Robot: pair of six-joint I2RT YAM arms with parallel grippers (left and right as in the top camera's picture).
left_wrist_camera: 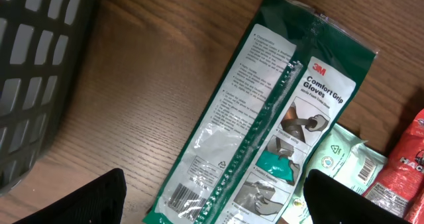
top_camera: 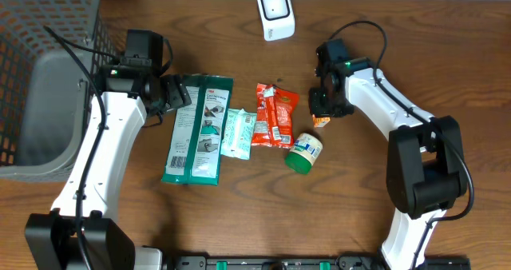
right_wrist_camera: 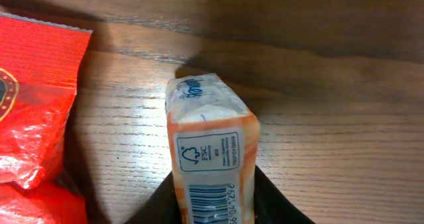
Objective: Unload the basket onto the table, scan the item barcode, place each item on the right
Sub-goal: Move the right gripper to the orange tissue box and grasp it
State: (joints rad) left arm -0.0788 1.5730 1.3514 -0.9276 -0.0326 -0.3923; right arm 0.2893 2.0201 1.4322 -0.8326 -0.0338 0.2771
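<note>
The right gripper (right_wrist_camera: 215, 194) has its fingers (right_wrist_camera: 285, 211) pressed against both long sides of a small orange packet (right_wrist_camera: 211, 138), low in the middle of the right wrist view. The hold looks like a clamp, though I cannot tell whether the packet is clear of the table (right_wrist_camera: 344, 118). The packet stands on edge with its barcode (right_wrist_camera: 213, 209) facing up toward the wrist camera, probably gripped by the flanks so the fingers do not cover the stripes. In the overhead view the held packet sits right of centre, just right of the red snack packet (top_camera: 275, 114). It is below the white scanner (top_camera: 274, 12) at the top centre edge and well apart from it, so the code will likely need carrying up and tipping toward the scanner's window. The left gripper (top_camera: 177, 94) hangs left of centre with its fingers wide apart and empty over the upper end of the green glove packet (left_wrist_camera: 265, 138). It seems parked out of the way beside the grey basket (top_camera: 48, 30). A pale wipes packet (top_camera: 237, 133) and a green-lidded tub (top_camera: 304, 152) lie between the arms, untouched.
</note>
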